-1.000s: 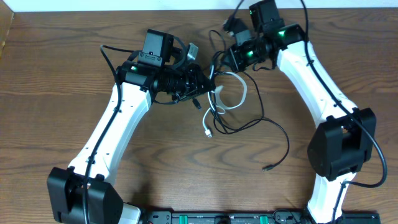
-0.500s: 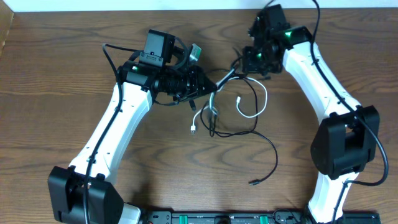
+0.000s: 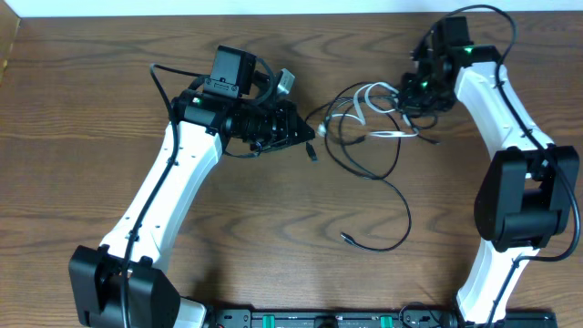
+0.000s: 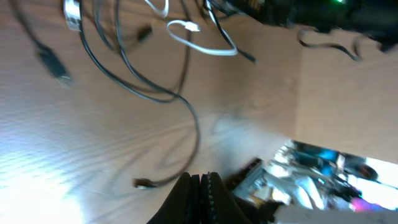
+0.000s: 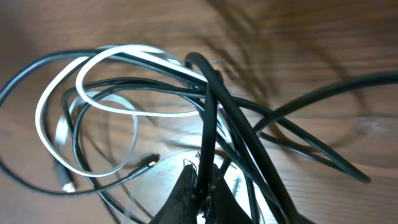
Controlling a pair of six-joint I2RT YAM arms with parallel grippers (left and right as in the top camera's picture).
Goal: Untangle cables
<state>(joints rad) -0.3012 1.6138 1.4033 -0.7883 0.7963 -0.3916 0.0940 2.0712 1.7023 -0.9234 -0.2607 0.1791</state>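
Note:
The cables (image 3: pixel 369 123) lie bunched at the back of the table between the two arms: several thin black cords and one white cord (image 3: pixel 361 97). One black cord trails forward to a small plug end (image 3: pixel 347 239). My right gripper (image 3: pixel 413 91) is at the bundle's right edge. In the right wrist view it (image 5: pixel 205 173) is shut on a black cord (image 5: pixel 209 106), with the white cord (image 5: pixel 59 102) looping to the left. My left gripper (image 3: pixel 308 133) sits just left of the bundle. In the left wrist view it (image 4: pixel 200 178) is shut with nothing between its jaws, and the cords (image 4: pixel 155 93) lie beyond it.
The wooden table (image 3: pixel 82 118) ends at a pale wall along the back. A black strip with green parts (image 3: pixel 319 319) runs along the front edge. The arm bases (image 3: pixel 123 287) (image 3: pixel 519 214) stand at front left and right.
My right gripper has swung right, dragging the bundle away from the left gripper. The trailing plug end slid left. The left arm has not moved.

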